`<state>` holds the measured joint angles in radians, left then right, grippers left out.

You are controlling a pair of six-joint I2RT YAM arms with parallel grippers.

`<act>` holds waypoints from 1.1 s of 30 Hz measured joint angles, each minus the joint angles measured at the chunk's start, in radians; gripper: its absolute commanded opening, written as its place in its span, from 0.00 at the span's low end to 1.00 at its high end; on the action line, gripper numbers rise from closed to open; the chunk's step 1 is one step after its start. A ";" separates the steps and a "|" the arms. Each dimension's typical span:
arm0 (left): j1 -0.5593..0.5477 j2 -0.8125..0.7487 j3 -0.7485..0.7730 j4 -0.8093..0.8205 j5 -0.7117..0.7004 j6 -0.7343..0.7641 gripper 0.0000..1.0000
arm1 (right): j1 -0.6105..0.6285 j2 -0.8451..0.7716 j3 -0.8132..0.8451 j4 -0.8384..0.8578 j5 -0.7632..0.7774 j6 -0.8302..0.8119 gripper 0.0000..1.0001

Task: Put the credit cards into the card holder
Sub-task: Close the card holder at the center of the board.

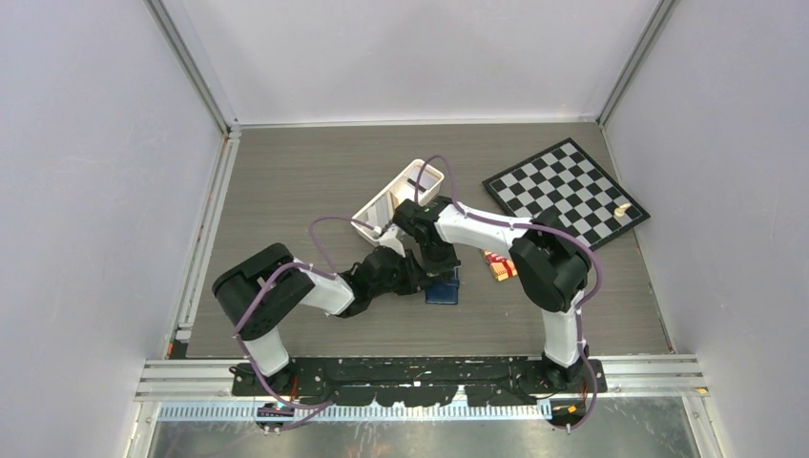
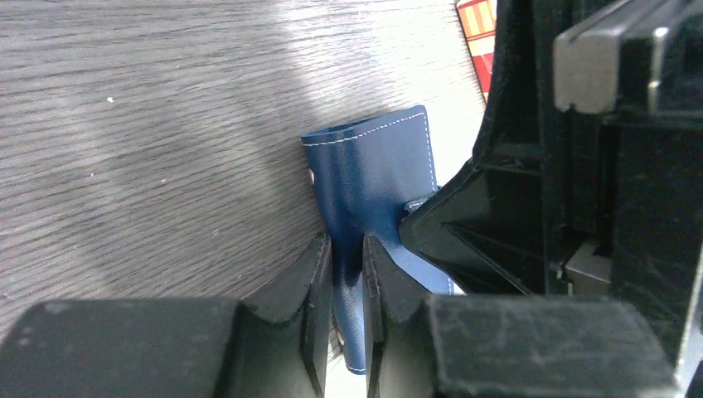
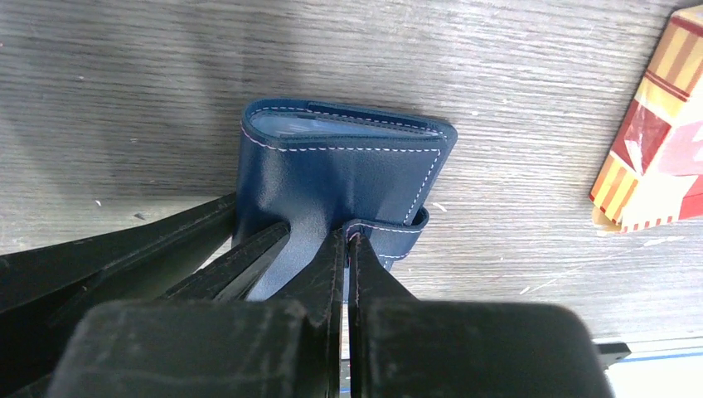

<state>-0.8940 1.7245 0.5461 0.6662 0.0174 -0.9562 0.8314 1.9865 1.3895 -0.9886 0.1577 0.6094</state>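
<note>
Navy card holder (image 3: 348, 178) sits between the arms: left gripper (image 2: 348, 278) pinches its cover, right gripper (image 3: 346, 265) is closed tight on its tab.

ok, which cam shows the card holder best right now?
Right wrist: the card holder is nearly whole in frame, stitched cover and strap visible, right end effector pinching the strap. Left wrist shows much of it, its folded side pinched in the left end effector. Top external: a small blue patch under the arms.
</note>
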 measured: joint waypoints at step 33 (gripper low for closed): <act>-0.005 -0.049 -0.022 -0.055 -0.013 -0.012 0.00 | 0.071 -0.102 -0.091 0.084 0.079 0.064 0.31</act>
<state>-0.8993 1.6752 0.5240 0.6109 0.0048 -0.9680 0.9028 1.8843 1.2984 -0.9051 0.2371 0.6735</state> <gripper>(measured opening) 0.173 0.249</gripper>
